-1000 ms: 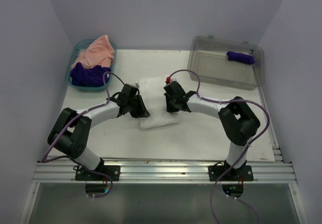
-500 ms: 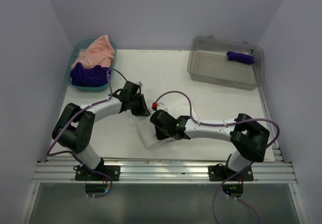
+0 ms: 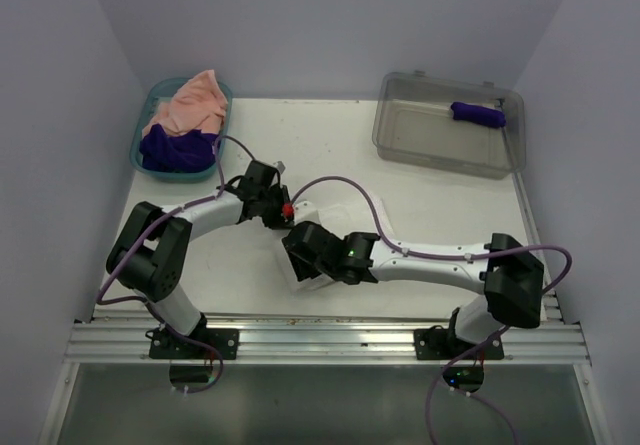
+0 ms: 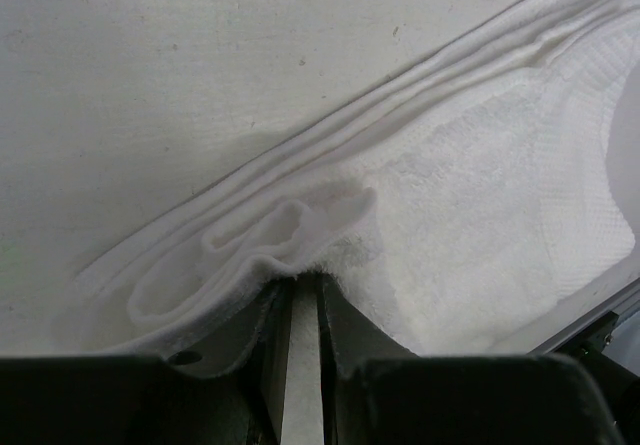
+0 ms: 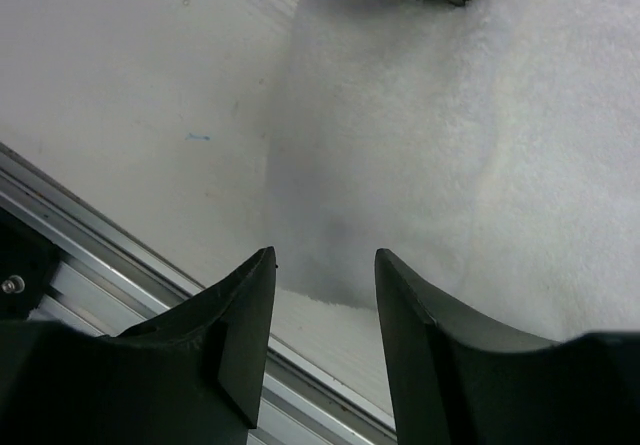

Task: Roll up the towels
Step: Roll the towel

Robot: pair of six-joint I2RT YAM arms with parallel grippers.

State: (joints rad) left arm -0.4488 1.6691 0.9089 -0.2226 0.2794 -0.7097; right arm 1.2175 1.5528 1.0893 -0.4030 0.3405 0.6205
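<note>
A white towel [image 3: 308, 279] lies folded in the middle of the table, mostly hidden under both arms. My left gripper [image 3: 276, 208] is shut on its bunched far edge [image 4: 290, 235], with cloth pinched between the jaws [image 4: 300, 283]. Over the towel's near corner [image 5: 450, 145] my right gripper [image 3: 300, 255] hangs open [image 5: 325, 260], holding nothing. A peach-pink towel [image 3: 192, 100] and a dark purple towel [image 3: 175, 150] lie loose in the teal basket [image 3: 140, 137]. A rolled purple towel [image 3: 478, 114] rests in the clear grey bin [image 3: 400, 125].
The metal rail [image 3: 320, 340] runs along the table's near edge, just below the right gripper [image 5: 100, 255]. The basket stands at the back left, the bin at the back right. Purple cables loop over both arms.
My right arm swung from the towel's right side across to its near left corner, and its jaws opened and let go of the cloth. The left gripper stayed shut on the towel.
</note>
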